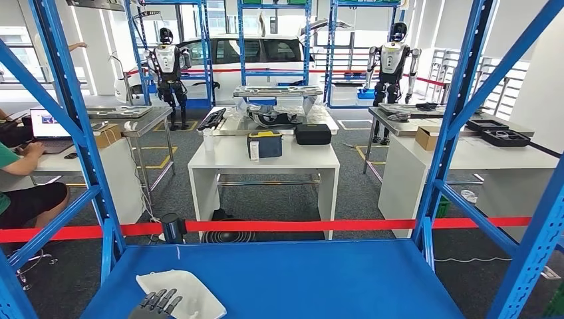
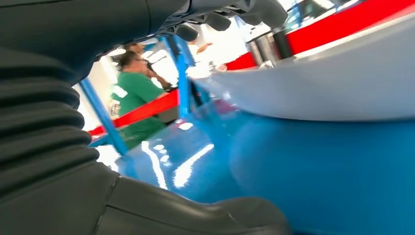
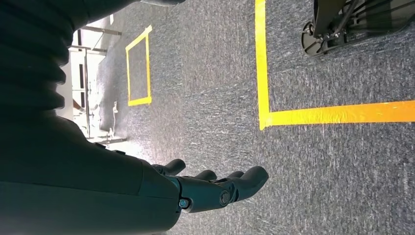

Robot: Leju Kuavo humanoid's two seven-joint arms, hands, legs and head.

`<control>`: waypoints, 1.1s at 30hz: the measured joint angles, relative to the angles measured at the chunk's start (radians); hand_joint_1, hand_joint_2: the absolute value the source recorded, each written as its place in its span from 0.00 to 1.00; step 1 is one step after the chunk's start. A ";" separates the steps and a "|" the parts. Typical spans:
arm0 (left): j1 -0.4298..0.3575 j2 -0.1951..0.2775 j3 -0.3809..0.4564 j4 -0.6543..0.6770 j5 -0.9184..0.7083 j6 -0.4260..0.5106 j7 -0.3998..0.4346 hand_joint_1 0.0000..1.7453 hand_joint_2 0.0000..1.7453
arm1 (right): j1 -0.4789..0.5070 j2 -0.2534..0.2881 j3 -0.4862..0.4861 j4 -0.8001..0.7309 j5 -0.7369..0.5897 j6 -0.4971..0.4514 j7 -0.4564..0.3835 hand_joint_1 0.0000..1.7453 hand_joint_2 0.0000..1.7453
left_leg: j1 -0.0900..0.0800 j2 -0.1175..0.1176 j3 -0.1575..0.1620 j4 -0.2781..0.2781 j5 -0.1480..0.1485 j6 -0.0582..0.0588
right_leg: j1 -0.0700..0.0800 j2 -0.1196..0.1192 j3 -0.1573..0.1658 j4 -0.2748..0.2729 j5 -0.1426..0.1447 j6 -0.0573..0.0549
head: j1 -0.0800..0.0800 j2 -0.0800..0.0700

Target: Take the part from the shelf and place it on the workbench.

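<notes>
The white, flat curved part (image 1: 183, 291) lies on the blue shelf board (image 1: 299, 279) at its front left. My left hand (image 1: 156, 304) is at the part's near edge, its dark fingers reaching over it. In the left wrist view the part (image 2: 342, 83) lies just ahead on the glossy blue shelf (image 2: 293, 171), with the fingers (image 2: 230, 14) above and the thumb (image 2: 195, 215) low beside the board; nothing is gripped. My right hand (image 3: 210, 188) hangs over grey carpet with its fingers stretched out and holds nothing.
Blue shelf uprights (image 1: 459, 113) and diagonal braces frame the board on both sides. Red barrier tape (image 1: 332, 225) runs across behind the shelf. Beyond it stands a white workbench (image 1: 266, 156) carrying dark cases. A person in green (image 1: 13, 179) sits at the left.
</notes>
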 joint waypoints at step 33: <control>0.035 -0.049 0.059 -0.033 0.004 0.137 -0.059 0.00 0.00 | 0.004 0.000 -0.002 0.000 0.009 -0.002 -0.012 0.00 1.00 | -0.015 -0.004 0.018 0.006 -0.029 0.034 | 0.005 0.004 -0.061 0.026 0.032 -0.011 | 0.001 0.000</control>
